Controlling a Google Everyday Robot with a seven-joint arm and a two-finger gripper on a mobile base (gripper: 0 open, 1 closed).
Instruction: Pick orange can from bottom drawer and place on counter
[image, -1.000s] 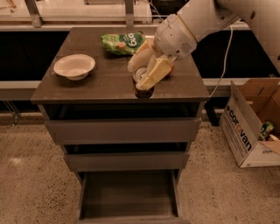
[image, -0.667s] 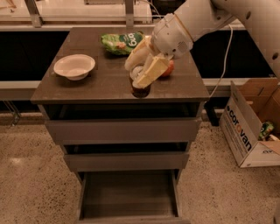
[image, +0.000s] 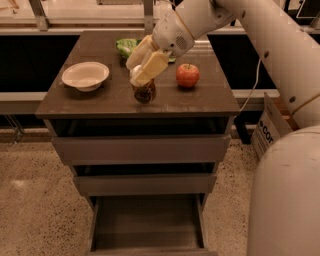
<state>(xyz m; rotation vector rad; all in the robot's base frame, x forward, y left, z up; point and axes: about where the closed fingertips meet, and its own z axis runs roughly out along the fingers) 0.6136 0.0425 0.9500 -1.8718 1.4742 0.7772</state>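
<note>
Directly beneath the claw (image: 141, 79), the orange can (image: 145, 93) is standing upright on the bench (image: 200, 102), near the front edge and roughly midway across it. The claw is hanging tilted over the can's top, reaching down from the pale arm (image: 260, 40) that is coming in from the upper right of the camera view. Its tip is covering the can's rim, and it is pinching the can. Just to the right of the claw, a red-orange apple (image: 187, 75) is sitting on the bench, apart from the can. Well to the left of the claw, a pale bowl (image: 85, 75) is resting on the same surface. Behind the claw, towards the far edge, a green packet (image: 125, 46) is lying partly hidden by the wrist. Far below the claw, the bottom drawer (image: 147, 222) is standing pulled out, showing its flat floor and low side walls. Between that drawer and the claw, the top drawer (image: 142, 149) and the middle drawer (image: 145, 184) are sitting one above the other, with dark gaps showing above their fronts. Down and to the right of the claw, a cardboard box (image: 265, 130) is standing on the speckled floor (image: 35, 200), partly hidden behind the robot's body.
</note>
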